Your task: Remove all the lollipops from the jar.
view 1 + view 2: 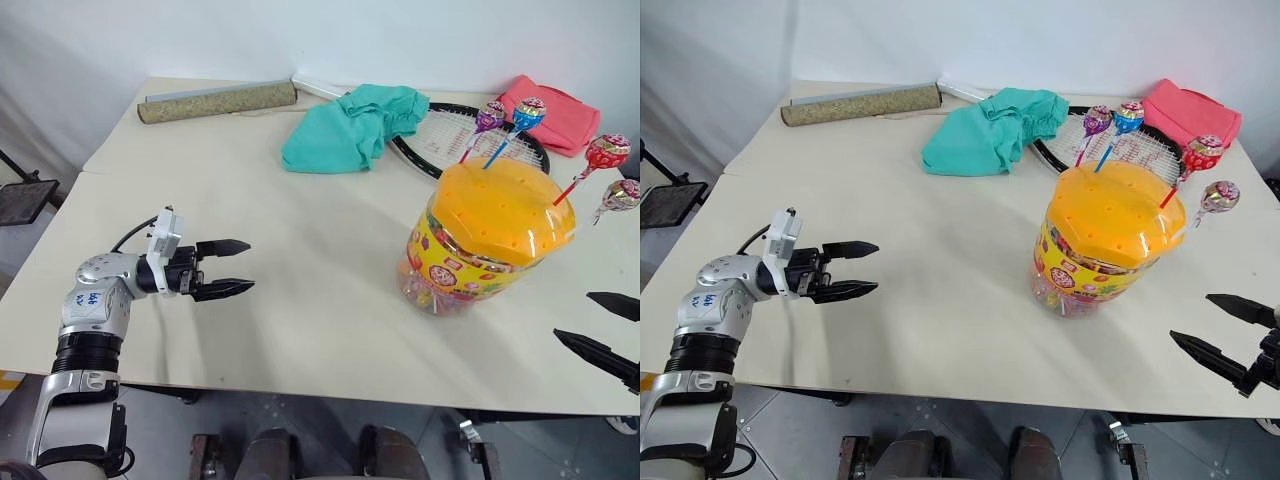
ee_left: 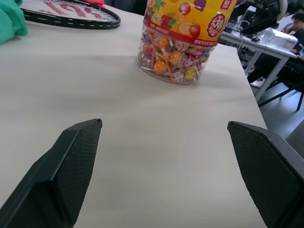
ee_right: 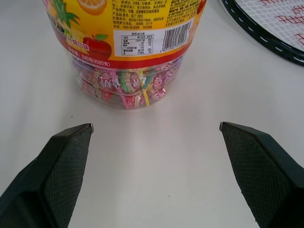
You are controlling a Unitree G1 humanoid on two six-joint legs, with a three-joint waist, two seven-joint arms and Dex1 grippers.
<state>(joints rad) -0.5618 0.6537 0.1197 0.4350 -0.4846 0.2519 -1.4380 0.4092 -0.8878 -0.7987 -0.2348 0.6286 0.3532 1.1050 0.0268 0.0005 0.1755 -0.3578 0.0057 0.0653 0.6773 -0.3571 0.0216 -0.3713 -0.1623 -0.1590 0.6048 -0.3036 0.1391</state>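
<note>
The jar (image 1: 470, 262) is a clear tub with a yellow printed label and an orange domed lid (image 1: 500, 205), standing upright at the table's right. Four lollipops stick up from holes in the lid: purple (image 1: 491, 115), blue-red (image 1: 529, 113), red (image 1: 607, 152) and silvery-pink (image 1: 622, 194). More wrapped candies show through the jar's clear base (image 3: 126, 85). My left gripper (image 1: 250, 266) is open and empty, level above the table, pointing toward the jar from well to its left. To the jar's lower right, my right gripper (image 1: 573, 316) is open and empty, a short gap from it.
Behind the jar lie a racket (image 1: 450, 135), a teal cloth (image 1: 355, 125) and a pink cloth (image 1: 555, 112). A rolled mat (image 1: 215, 102) rests at the far left edge. The bare tabletop (image 1: 320, 290) spreads between my left gripper and the jar.
</note>
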